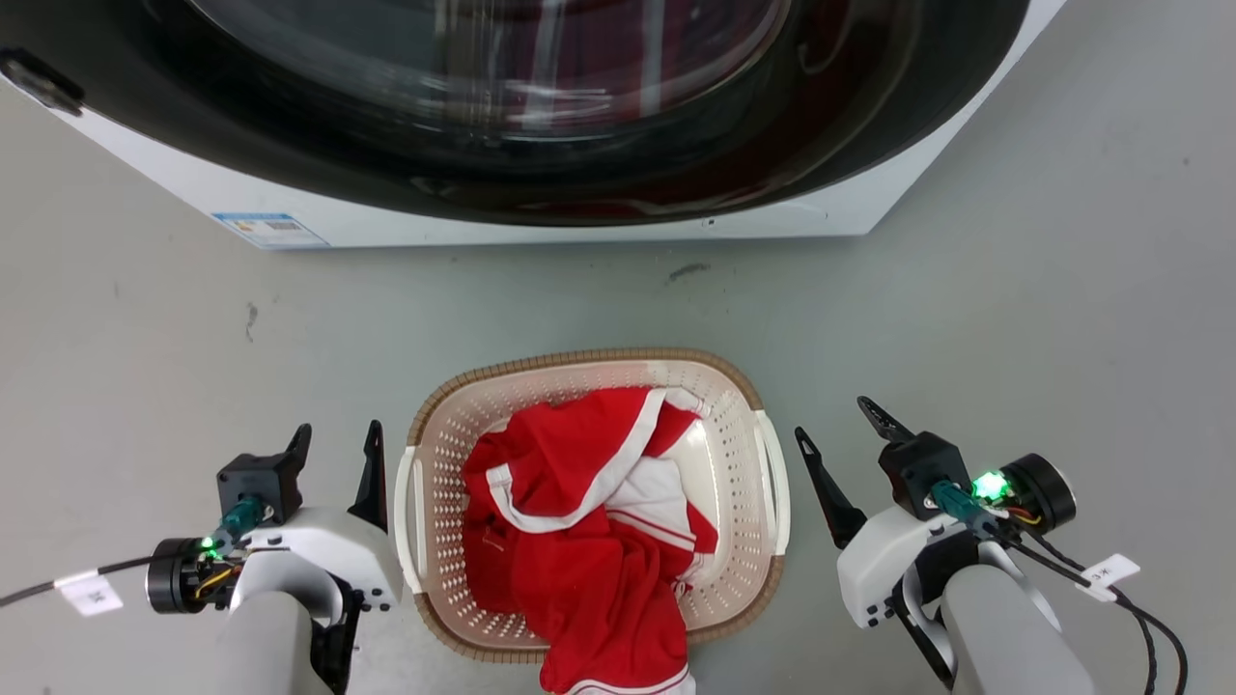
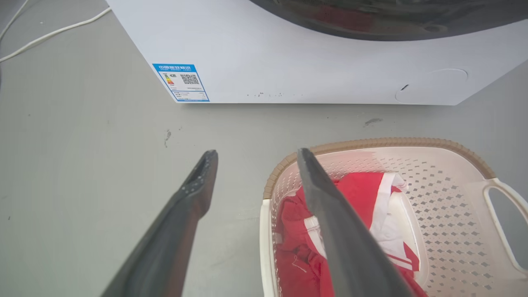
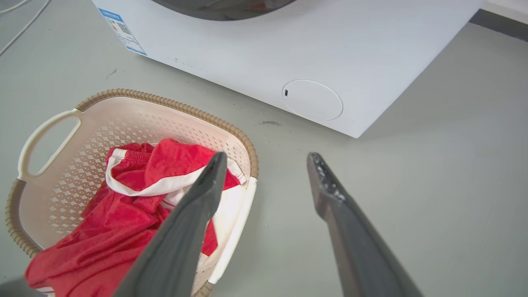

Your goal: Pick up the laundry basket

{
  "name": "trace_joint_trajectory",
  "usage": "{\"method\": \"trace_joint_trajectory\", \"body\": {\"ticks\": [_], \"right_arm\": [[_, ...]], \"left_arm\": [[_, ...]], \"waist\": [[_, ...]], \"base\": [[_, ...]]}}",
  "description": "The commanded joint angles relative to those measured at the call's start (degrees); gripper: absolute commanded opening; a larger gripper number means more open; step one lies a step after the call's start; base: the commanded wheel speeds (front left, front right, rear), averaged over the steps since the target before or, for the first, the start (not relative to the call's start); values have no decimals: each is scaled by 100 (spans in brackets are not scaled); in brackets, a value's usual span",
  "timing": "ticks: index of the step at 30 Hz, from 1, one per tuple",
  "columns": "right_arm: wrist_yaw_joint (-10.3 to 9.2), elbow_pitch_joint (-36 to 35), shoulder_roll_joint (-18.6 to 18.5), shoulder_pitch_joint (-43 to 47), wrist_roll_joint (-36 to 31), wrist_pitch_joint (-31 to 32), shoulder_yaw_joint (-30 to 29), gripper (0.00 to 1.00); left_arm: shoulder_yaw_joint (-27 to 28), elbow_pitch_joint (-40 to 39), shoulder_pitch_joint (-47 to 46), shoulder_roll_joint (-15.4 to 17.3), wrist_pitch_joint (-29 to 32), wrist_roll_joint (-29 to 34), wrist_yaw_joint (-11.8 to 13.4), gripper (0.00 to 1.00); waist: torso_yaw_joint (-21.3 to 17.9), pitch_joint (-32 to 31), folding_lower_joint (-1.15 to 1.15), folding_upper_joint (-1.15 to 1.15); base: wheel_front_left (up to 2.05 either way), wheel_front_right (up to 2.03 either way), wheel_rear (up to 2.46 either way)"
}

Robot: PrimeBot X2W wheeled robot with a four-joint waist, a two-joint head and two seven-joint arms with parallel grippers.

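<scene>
Head view: one laundry basket [image 1: 579, 360] between left gripper [image 1: 339, 428] and right gripper [image 1: 831, 418].

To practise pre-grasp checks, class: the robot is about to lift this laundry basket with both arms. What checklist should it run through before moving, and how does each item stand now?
1. Is the left gripper open? Ok, its fingers are spread.
2. Is the right gripper open? Ok.
3. Do the grippers flank the laundry basket? Ok, but neither holds it yet.
4. Are the left handle and right handle free of cloth? Ok.
5. Is the red garment wholly inside? Not ok, it drapes over the near rim.
6. Is the basket apart from the washer? Ok, there is bare floor between them.
</scene>
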Motion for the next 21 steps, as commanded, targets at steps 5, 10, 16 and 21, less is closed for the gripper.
{"method": "trace_joint_trajectory", "body": {"ticks": [5, 10, 16, 21], "right_arm": [[-4, 528, -7, -361, 42, -14, 119, 100], [-4, 992, -7, -653, 78, -14, 225, 100], [-4, 1503, -6, -981, 224, -14, 334, 100], [-4, 1800, -6, -1232, 334, -14, 424, 100]], "left_arm": [[-91, 449, -362, 68, -16, 14, -39, 100], [-183, 807, -600, 116, -16, 40, -57, 100], [-236, 1237, -873, 167, -16, -27, -64, 100], [-318, 1524, -1077, 154, -16, -38, -71, 100]], "waist": [[-6, 329, -1, 0], [-28, 575, -1, 0], [-30, 873, -1, 0], [6, 1129, -1, 0]], "base": [[0, 0, 0], [0, 0, 0], [0, 0, 0], [0, 0, 0]]}}
